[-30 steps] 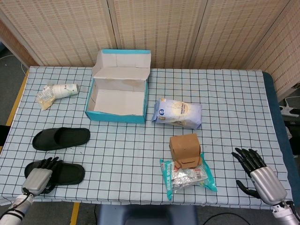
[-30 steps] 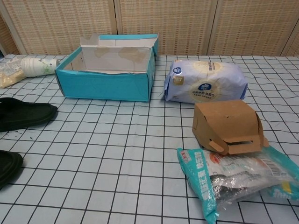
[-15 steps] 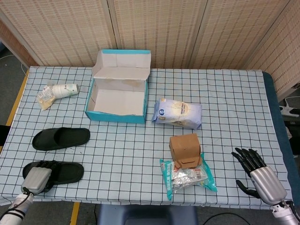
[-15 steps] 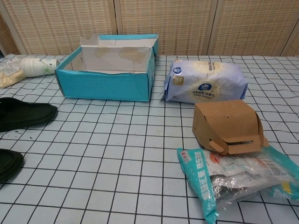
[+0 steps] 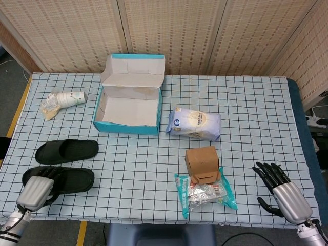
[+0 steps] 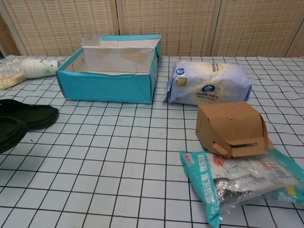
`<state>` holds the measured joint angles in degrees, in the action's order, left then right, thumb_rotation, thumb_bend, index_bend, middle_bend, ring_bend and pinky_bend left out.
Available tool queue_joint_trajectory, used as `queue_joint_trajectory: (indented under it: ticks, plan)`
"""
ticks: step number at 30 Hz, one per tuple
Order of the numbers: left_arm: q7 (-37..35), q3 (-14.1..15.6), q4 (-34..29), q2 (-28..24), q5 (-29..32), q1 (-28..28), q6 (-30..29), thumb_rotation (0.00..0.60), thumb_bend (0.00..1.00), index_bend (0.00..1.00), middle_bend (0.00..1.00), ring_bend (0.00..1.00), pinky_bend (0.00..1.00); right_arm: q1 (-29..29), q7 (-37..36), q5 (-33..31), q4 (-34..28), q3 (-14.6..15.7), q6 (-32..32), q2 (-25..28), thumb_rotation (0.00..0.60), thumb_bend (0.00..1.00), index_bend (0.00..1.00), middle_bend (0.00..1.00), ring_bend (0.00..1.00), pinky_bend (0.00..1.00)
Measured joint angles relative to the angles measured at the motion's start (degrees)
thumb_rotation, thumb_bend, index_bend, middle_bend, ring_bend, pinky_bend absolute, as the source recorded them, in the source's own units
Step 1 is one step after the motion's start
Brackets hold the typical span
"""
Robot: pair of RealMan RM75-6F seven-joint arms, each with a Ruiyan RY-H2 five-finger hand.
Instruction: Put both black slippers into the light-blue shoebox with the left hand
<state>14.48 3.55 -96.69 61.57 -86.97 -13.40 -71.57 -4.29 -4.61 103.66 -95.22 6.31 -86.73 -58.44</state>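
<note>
The open light-blue shoebox stands at the back left with its lid up, and its front wall shows in the chest view. One black slipper lies flat on the checked cloth in front of it, also seen as a dark slipper at the left edge. My left hand grips the toe end of the second black slipper, which is raised off the cloth and overlaps the first. My right hand rests at the front right corner, fingers spread, holding nothing.
A white-and-blue bag lies right of the shoebox. A brown carton sits on a teal snack packet near the front edge. A paper cup with a wrapper lies at the far left.
My left hand has closed on the near slipper and lifted it, moving it up and back towards the other slipper. The right hand has stayed put.
</note>
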Motion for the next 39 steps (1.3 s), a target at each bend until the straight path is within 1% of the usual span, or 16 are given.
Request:
queue_joint_trajectory:
  ticks: [3,7,10,12,16,20,23,27,31,36,39]
  plan:
    - [-0.7,-1.4,-2.4,-1.4,-0.6,-1.1,-0.4,0.6,0.56,0.29,0.34,0.27,0.37,0.0,0.4,-0.1,-0.1,0.0,0.2,-0.1,0.6,0.25,0.0,0.0,0.0,0.0]
    - [-1.8,-3.8,-6.0,-3.0,-0.4,-4.3,1.8,0.6,0.56,0.29,0.34,0.27,0.37,-0.1,1.1,-0.2,-0.2,0.0,0.8,-0.3,0.6,0.25,0.0,0.0,0.0,0.0]
    - [-1.8,-6.5,-8.7,-3.8,0.9,-7.9,4.9,0.6,0.56,0.29,0.34,0.27,0.37,-0.2,1.5,-0.5,-0.3,0.0,1.2,-0.4,0.6,0.25,0.0,0.0,0.0,0.0]
    - [-1.2,-8.8,-10.4,-4.0,2.8,-10.6,7.2,0.6,0.56,0.29,0.34,0.27,0.37,-0.2,1.8,-0.9,-0.4,0.0,1.4,-0.5,0.6,0.25,0.0,0.0,0.0,0.0]
    - [0.6,-13.2,-12.3,-3.7,8.4,-15.3,10.7,0.6,0.56,0.29,0.34,0.27,0.37,-0.3,2.2,-1.6,-0.4,-0.3,1.8,-0.6,0.6,0.25,0.0,0.0,0.0,0.0]
    - [2.7,-17.8,-13.2,-2.8,16.6,-21.1,14.4,0.6,0.56,0.29,0.34,0.27,0.37,-0.4,2.8,-2.7,-0.4,-0.7,2.5,-0.8,0.6,0.25,0.0,0.0,0.0,0.0]
    - [4.2,-20.5,-12.6,-1.3,22.9,-26.2,17.8,0.6,0.56,0.29,0.34,0.27,0.37,-0.6,3.7,-3.8,-0.4,-1.1,3.2,-1.1,0.6,0.25,0.0,0.0,0.0,0.0]
    - [5.2,-23.0,-9.5,2.2,29.6,-33.5,22.8,0.6,0.56,0.29,0.34,0.27,0.37,-0.9,4.9,-5.2,-0.5,-1.6,4.3,-1.7,0.6,0.25,0.0,0.0,0.0,0.0]
    - [5.4,-24.7,-3.0,7.2,33.5,-39.5,26.0,0.6,0.56,0.29,0.34,0.27,0.37,-1.2,5.4,-6.9,-0.5,-2.1,5.6,-1.9,0.6,0.25,0.0,0.0,0.0,0.0]
    - [3.5,-25.8,6.2,13.2,35.1,-44.1,28.4,0.6,0.56,0.29,0.34,0.27,0.37,-1.7,6.0,-9.2,-0.4,-2.8,7.1,-2.2,0.6,0.25,0.0,0.0,0.0,0.0]
    - [0.2,-26.5,12.5,17.1,34.8,-46.2,29.3,0.6,0.55,0.29,0.34,0.27,0.37,-1.9,6.6,-10.2,-0.4,-3.0,7.9,-2.3,0.6,0.25,0.0,0.0,0.0,0.0]
